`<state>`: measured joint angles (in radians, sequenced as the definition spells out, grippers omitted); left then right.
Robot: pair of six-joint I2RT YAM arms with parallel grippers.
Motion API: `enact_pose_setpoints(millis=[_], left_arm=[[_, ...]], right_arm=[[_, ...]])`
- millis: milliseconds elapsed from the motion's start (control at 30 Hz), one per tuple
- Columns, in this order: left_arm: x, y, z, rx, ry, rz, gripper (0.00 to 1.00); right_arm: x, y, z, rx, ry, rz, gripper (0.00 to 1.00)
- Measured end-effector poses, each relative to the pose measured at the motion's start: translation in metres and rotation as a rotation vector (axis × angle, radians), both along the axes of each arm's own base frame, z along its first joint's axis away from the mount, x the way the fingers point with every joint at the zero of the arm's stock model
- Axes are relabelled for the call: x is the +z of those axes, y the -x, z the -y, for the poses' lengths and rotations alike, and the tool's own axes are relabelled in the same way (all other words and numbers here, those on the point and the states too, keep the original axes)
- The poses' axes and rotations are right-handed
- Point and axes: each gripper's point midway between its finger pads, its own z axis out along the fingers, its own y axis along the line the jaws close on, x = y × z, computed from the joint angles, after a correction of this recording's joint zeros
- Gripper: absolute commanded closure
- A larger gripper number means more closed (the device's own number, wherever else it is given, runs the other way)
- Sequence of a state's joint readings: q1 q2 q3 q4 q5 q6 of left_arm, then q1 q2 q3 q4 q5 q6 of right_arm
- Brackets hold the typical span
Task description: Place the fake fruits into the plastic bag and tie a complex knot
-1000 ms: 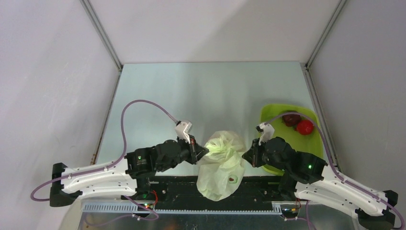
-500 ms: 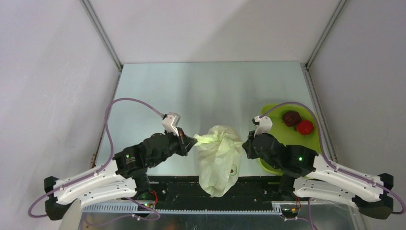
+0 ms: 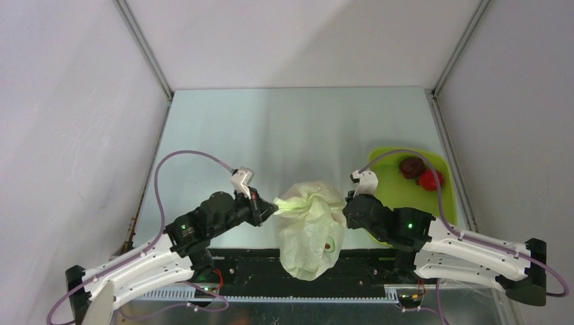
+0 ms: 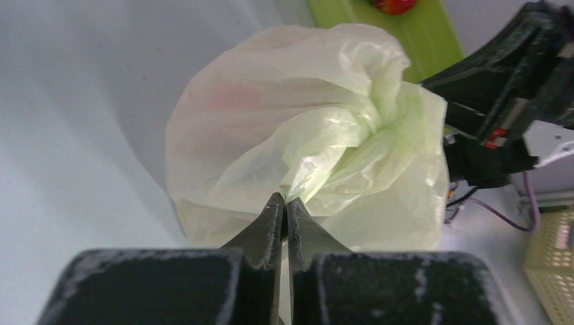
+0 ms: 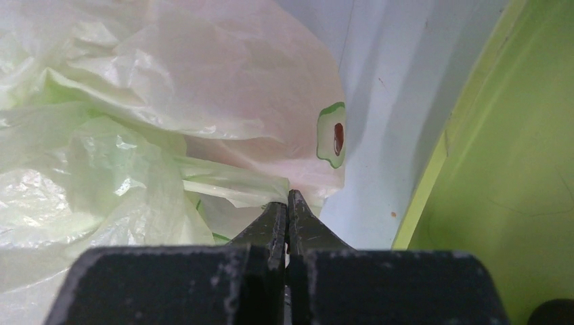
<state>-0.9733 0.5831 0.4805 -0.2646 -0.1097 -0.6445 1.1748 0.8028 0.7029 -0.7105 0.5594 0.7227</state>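
The plastic bag (image 3: 310,233) stands at the near middle of the table, its top bunched into a small knot (image 3: 313,202). My left gripper (image 3: 271,205) is shut on a pale tail of film on the bag's left (image 4: 318,162). On the opposite side my right gripper (image 3: 346,207) is shut on another strip of the bag's film (image 5: 230,184). Both tails run taut toward the knot (image 4: 377,116). A faint pink tint shows through the bag (image 5: 223,74). Two fake fruits lie on the tray, a dark maroon one (image 3: 410,166) and a red one (image 3: 430,179).
The lime-green tray (image 3: 440,203) lies at the right, just beyond my right arm, and its edge (image 5: 433,176) runs close beside the bag. A black rail (image 3: 257,261) crosses the near table edge under the bag. Grey walls enclose the table.
My left gripper has drawn leftward with its tail of film, stretching it. The right gripper has shifted slightly toward the back. The bag's top has pulled tighter between them.
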Motion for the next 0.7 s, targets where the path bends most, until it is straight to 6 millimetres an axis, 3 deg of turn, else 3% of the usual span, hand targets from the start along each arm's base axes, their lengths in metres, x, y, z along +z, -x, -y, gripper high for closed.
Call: enact_pose_setpoints(millis=[67,167,333,400,467,567,700], left_arm=[[0.009,0.002,0.002,-0.019,0.035,0.013,0.85],[0.017,0.005,0.005,-0.043,0.068,0.025,0.66],[0.019,0.006,0.008,-0.054,0.078,0.028,0.60],[0.015,0.005,0.009,-0.053,0.065,0.018,0.62],[0.011,0.004,0.010,-0.053,0.051,0.009,0.71],[0.005,0.004,0.011,-0.053,0.036,-0.006,0.96],[0.004,0.003,0.010,-0.049,0.028,-0.006,1.00]], right_arm=[[0.003,0.001,-0.002,0.029,-0.005,0.010,1.00],[0.007,0.002,-0.006,0.064,-0.011,0.024,1.00],[0.009,0.004,-0.012,0.104,-0.017,0.030,1.00],[0.009,0.005,-0.013,0.112,-0.017,0.030,1.00],[0.009,0.005,-0.013,0.120,-0.017,0.031,1.00],[0.011,0.006,-0.013,0.127,-0.022,0.034,1.00],[0.013,0.003,-0.010,0.110,-0.021,0.050,1.00]])
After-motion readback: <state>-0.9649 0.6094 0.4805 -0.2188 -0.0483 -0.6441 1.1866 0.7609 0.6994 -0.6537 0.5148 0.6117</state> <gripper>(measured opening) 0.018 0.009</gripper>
